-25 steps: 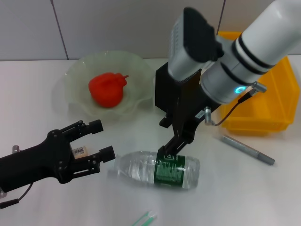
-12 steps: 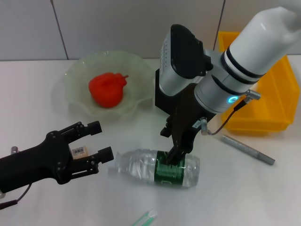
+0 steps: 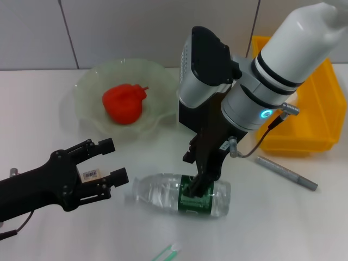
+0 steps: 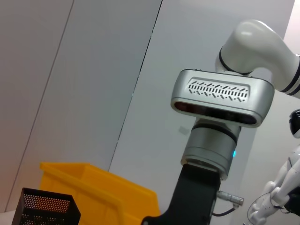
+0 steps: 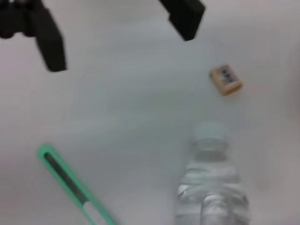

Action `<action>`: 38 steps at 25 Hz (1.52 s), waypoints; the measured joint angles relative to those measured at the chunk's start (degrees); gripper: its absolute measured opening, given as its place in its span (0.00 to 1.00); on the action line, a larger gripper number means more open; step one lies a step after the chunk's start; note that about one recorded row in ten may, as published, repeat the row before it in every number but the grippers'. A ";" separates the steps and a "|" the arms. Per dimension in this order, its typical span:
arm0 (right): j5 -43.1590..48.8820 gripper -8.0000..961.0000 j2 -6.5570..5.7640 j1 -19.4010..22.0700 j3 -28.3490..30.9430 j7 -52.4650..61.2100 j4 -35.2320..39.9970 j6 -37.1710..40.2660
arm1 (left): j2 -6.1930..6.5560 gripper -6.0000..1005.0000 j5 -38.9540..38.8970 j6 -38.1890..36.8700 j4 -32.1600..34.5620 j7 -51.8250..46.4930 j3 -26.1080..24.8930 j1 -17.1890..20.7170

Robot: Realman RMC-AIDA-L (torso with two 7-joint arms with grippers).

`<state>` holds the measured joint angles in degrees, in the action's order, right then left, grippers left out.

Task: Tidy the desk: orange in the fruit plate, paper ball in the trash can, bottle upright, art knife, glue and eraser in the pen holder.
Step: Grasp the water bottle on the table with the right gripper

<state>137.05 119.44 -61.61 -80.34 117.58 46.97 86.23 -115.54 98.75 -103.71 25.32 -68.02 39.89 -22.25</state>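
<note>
Our right tool (image 3: pixel 197 187) bears down on the green label of the bottle (image 3: pixel 182 194), lying sideways on the desk (image 3: pixel 43 136), cap toward our wide-open left tool (image 3: pixel 111 161); right grip unclear.

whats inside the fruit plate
Only the orange sits in the fruit plate, on its green glass. Nothing else shows there; no part of the plate is covered.

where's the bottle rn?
Head view: bottle lies on its side at the desk's front centre, right gripper on its label, left gripper beside its cap.
</note>
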 joint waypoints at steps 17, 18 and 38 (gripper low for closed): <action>-2.20 0.84 0.47 -0.21 -7.64 3.24 -6.08 -9.02 | 0.25 0.79 0.13 -0.33 -0.01 -0.28 0.01 0.15; -2.66 0.84 0.47 -0.21 -8.27 3.25 -6.49 -9.44 | 0.28 0.79 0.13 -0.38 -0.01 -0.28 0.01 0.16; -6.83 0.85 0.43 0.47 -14.51 3.27 -10.07 -17.48 | 0.50 0.78 0.13 -0.53 0.28 -0.93 0.45 -0.31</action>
<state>130.22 119.87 -61.14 -94.84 120.86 36.89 68.75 -115.04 98.88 -104.24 25.60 -68.95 40.35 -22.56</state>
